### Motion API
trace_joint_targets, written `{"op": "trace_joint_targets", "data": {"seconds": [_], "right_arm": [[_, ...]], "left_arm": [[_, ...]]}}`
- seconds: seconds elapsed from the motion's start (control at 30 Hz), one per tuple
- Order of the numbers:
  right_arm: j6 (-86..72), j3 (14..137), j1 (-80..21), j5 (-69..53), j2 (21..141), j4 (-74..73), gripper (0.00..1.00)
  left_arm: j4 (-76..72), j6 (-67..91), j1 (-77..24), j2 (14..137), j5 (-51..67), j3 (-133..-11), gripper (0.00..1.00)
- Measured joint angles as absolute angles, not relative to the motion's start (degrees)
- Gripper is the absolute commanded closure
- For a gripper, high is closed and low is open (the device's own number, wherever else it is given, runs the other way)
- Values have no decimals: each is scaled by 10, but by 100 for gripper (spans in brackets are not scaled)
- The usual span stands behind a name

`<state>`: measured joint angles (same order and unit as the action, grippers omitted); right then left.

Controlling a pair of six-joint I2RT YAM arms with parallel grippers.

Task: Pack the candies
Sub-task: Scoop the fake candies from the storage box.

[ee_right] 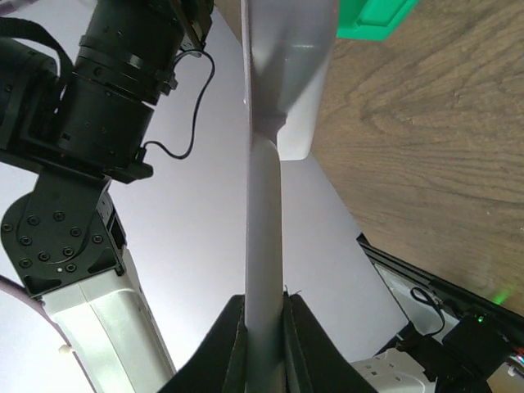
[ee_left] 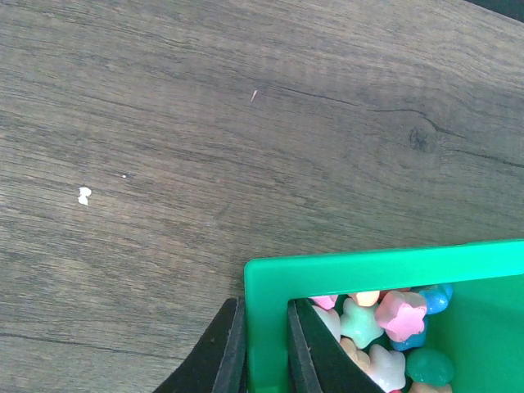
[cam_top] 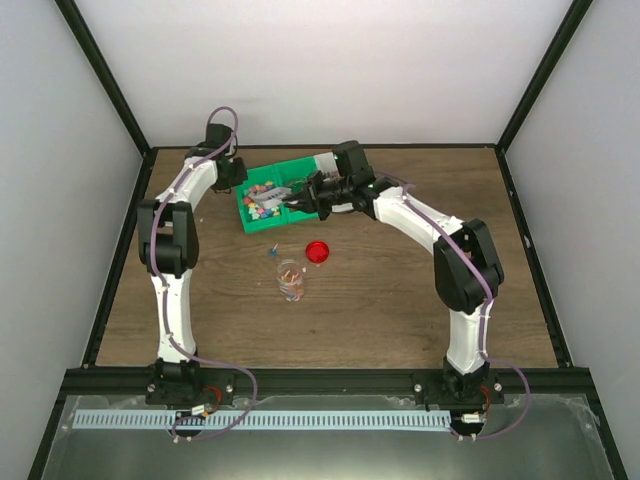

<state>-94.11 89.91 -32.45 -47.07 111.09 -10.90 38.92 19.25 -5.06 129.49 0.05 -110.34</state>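
Pinning the green bin (ee_left: 368, 270) in place looks like the left gripper's (ee_left: 266, 356) whole job here. Its jaws are squeezed together on the bin's wall right at the corner, one finger outside and one inside. My guess is that's so the bin doesn't skate around the table (ee_left: 164, 123) when a tool digs into it. The candies (ee_left: 401, 315) sit in the bin just past the inner finger, a jumble of pink, white, teal and blue bits.

The right gripper (ee_right: 264, 336) is clamped on the handle of a pale scoop (ee_right: 264, 205), with the bowl end pointing away from the fingers toward the bin. Holding it that far back on the handle gives it reach into the bin without the fingers bumping the wall. I can't tell if anything's in the scoop, since only its back shows.

A clear jar (cam_top: 290, 282) stands well apart from both grippers, on their near side, with a red lid (cam_top: 317, 251) beside it. That's presumably where the scoops go.
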Motion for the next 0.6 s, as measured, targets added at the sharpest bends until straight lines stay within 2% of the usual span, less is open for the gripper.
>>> {"op": "trace_joint_targets", "data": {"seconds": [0.6], "right_arm": [[-1021,838,-358,-453,1118,-52,99]], "left_arm": [[352,189,-51,1226,17,-991,96]]}}
